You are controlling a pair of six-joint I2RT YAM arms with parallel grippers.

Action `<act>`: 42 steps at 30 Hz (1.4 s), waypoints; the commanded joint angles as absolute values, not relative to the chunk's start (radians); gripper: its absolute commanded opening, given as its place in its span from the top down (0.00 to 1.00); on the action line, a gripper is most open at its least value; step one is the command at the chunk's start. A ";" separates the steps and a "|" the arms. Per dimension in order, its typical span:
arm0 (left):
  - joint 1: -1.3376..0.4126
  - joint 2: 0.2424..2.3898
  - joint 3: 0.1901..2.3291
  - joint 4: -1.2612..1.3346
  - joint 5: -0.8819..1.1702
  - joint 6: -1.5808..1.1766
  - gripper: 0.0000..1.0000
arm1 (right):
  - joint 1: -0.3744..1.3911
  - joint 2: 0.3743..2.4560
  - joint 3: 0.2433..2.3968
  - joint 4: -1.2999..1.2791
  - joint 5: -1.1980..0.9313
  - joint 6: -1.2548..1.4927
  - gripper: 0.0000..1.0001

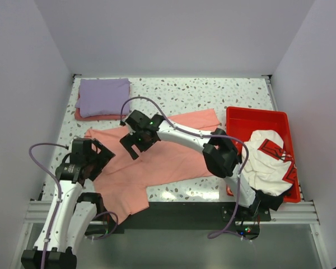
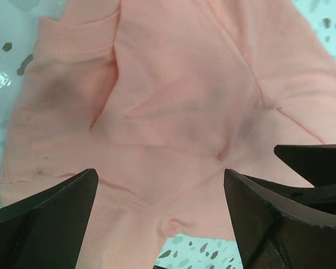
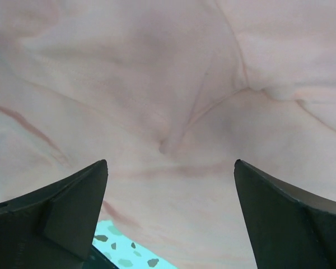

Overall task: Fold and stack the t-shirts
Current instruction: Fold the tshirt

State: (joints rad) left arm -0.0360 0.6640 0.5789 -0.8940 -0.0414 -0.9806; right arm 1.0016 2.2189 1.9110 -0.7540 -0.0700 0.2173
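A salmon-pink t-shirt (image 1: 157, 159) lies spread and rumpled across the middle of the table, its lower part hanging over the near edge. It fills the left wrist view (image 2: 173, 101) and the right wrist view (image 3: 173, 84). My left gripper (image 1: 98, 158) is open and empty just above the shirt's left side. My right gripper (image 1: 139, 144) is open and empty above the shirt's upper middle. A folded lavender-purple t-shirt (image 1: 103, 96) lies on a folded salmon one (image 1: 84, 116) at the far left. A white t-shirt with red print (image 1: 269, 162) lies in the tray.
A red plastic tray (image 1: 257, 120) stands at the right side of the speckled table (image 1: 185, 92). Grey walls close in the left, back and right. A metal rail runs along the near edge.
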 commanded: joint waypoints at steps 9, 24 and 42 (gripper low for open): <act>-0.040 0.932 0.727 -0.542 -0.092 -0.896 0.00 | 0.691 1.980 1.744 -0.670 -0.054 0.241 0.01; 0.000 1.479 0.770 -0.200 -0.164 -0.802 0.00 | 0.414 2.094 1.660 -0.575 0.011 0.156 0.01; 0.104 1.732 0.965 -0.216 -0.161 -0.724 0.00 | 0.402 2.106 1.555 -0.512 -0.031 0.227 0.01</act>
State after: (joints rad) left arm 0.0845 1.6897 0.9360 -0.1925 -0.1360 -0.7650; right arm 0.4065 2.1174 1.5776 -0.5079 -0.0216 0.1947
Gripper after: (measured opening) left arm 0.997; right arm 0.987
